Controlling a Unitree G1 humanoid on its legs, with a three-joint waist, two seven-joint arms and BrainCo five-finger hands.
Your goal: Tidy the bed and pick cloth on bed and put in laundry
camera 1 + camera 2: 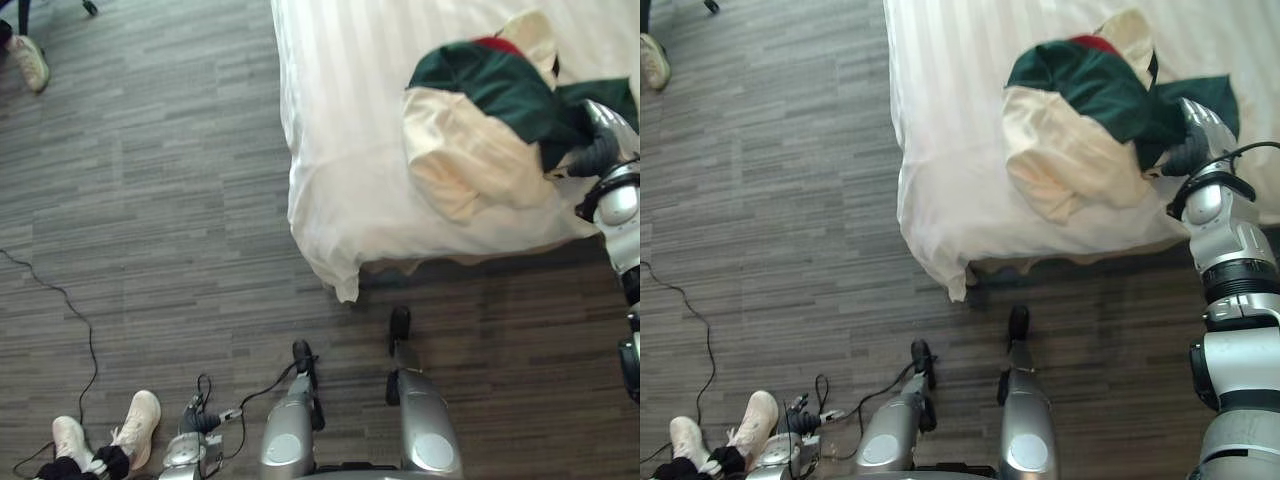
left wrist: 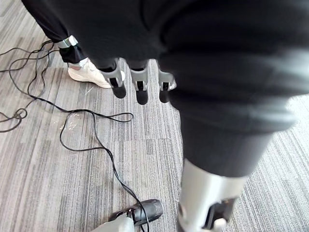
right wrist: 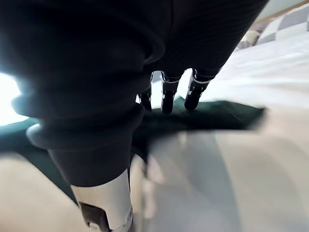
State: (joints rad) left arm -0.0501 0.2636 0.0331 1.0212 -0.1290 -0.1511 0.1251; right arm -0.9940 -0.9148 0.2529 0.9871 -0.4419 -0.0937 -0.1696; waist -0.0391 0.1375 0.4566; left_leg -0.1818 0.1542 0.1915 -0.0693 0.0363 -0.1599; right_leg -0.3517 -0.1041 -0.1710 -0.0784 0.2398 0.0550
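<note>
The cloth [image 1: 1080,130] is a crumpled heap of cream, dark green and a little red. It lies on the bed [image 1: 960,120], near the corner closest to the robot and well in from the bed's left edge. The right hand [image 1: 1200,125] is at the heap's right side, over the dark green part, with the arm reaching in from the lower right. In the head views the silver fingers point away from the robot, across the green fold, and the cream part of the heap lies just to the hand's left. The right wrist view gives the closer look. There the fingers [image 3: 169,92] reach out fairly straight in a row, their dark tips at the edge of the green cloth, and the thumb [image 3: 108,203] stands apart from them. Nothing is pinched between thumb and fingers, but whether the tips actually touch the cloth cannot be told. That view also takes in white sheet beyond the green cloth and a grey and white checked patch [image 3: 285,24] at the far side. The left hand [image 2: 141,89] hangs low at the robot's left, well apart from the bed. Its fingers are loosely straight and hold nothing above the grey striped floor [image 1: 150,200], beside a person's pale shoes [image 1: 135,420].
</note>
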